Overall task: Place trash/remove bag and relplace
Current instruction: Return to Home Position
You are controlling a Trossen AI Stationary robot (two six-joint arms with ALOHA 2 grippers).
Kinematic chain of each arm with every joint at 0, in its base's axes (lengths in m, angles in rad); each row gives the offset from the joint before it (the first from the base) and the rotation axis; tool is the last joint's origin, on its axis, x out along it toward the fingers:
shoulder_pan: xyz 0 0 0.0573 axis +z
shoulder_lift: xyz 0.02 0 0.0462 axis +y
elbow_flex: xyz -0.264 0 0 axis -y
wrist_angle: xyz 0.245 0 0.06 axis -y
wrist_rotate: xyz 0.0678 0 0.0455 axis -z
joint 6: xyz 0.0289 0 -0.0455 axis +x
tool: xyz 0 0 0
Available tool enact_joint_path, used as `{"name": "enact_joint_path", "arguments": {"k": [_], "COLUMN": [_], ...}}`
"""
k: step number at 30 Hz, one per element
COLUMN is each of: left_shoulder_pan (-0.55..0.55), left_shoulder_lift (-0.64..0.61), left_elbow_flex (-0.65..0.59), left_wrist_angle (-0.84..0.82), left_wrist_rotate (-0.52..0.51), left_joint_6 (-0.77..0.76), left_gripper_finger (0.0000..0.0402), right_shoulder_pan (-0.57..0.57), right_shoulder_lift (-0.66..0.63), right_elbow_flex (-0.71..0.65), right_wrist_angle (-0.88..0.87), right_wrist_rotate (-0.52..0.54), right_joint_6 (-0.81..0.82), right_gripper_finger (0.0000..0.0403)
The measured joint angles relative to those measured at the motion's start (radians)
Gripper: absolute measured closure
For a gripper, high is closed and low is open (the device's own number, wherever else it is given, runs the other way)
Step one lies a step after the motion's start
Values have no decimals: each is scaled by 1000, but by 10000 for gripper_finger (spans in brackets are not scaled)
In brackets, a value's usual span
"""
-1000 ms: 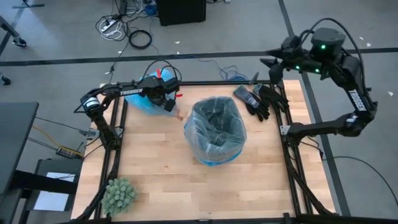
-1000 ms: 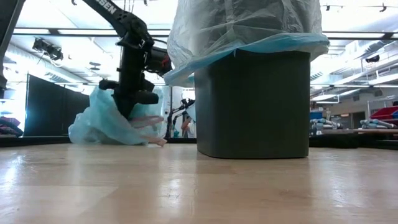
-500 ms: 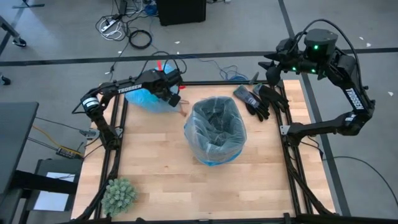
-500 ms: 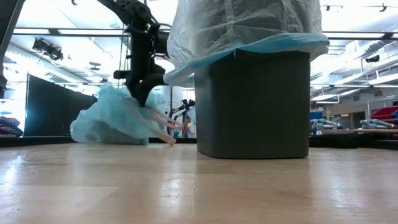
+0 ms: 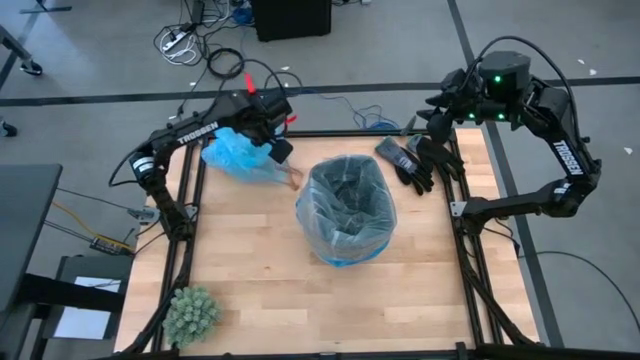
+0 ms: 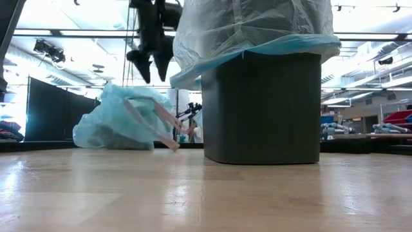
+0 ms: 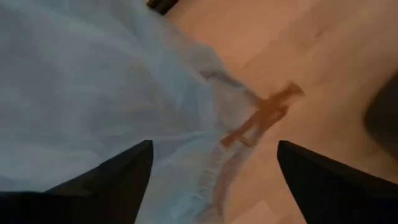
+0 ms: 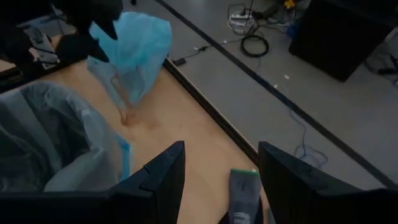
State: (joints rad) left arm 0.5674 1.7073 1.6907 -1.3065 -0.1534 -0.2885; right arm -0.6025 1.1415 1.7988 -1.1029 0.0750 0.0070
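The sky-blue bag (image 5: 232, 155) lies bunched on the table's far left part, resting on its bulging underside (image 6: 109, 138). Its tan drawstrings (image 7: 264, 115) trail toward the bin. The trash is hidden. My left gripper (image 6: 151, 71) hangs open just above the bag, fingers pointing down and nothing between them; in its wrist view (image 7: 211, 180) the bag (image 7: 93, 87) lies below. My right gripper (image 8: 221, 180) stands open, high over the far right corner (image 5: 440, 105).
A dark bin (image 6: 261, 106) lined with a paler, clearer plastic bag (image 5: 345, 210) stands mid-table. Black gloves (image 5: 412, 160) lie at the far right. A green spiky ball (image 5: 190, 315) sits at the near left corner. Bare wood shows along the near side.
My left gripper has opened, let go of the blue bag's top and risen above it. The bag's top, drawn up half a second ago, has dropped, and the bag has settled on the table with its drawstrings fallen loose. My right arm has dipped slightly.
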Motion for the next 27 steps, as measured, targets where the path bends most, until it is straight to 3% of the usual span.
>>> {"name": "enact_joint_path", "arguments": {"k": [7, 14, 21, 27], "left_shoulder_pan": [-7, -53, -137, -183], "left_shoulder_lift": [0, 0, -21, -123], "left_elbow_flex": [178, 332, 340, 322], "left_wrist_angle": [-48, 18, 222, 407], "left_wrist_rotate": [8, -1, -22, -17], "left_joint_6": [-7, 2, 8, 24], "left_gripper_finger": [35, 35, 35, 35], "right_shoulder_pan": [-11, -23, -23, -23], "right_shoulder_lift": [12, 21, 1, -110], "right_elbow_flex": [-28, -179, -320, -394], "right_wrist_angle": [-33, -39, -24, 98], "right_wrist_rotate": [-7, -73, -95, -155], "right_joint_6": [17, 70, 86, 83], "right_gripper_finger": [216, 225, 266, 322]}}
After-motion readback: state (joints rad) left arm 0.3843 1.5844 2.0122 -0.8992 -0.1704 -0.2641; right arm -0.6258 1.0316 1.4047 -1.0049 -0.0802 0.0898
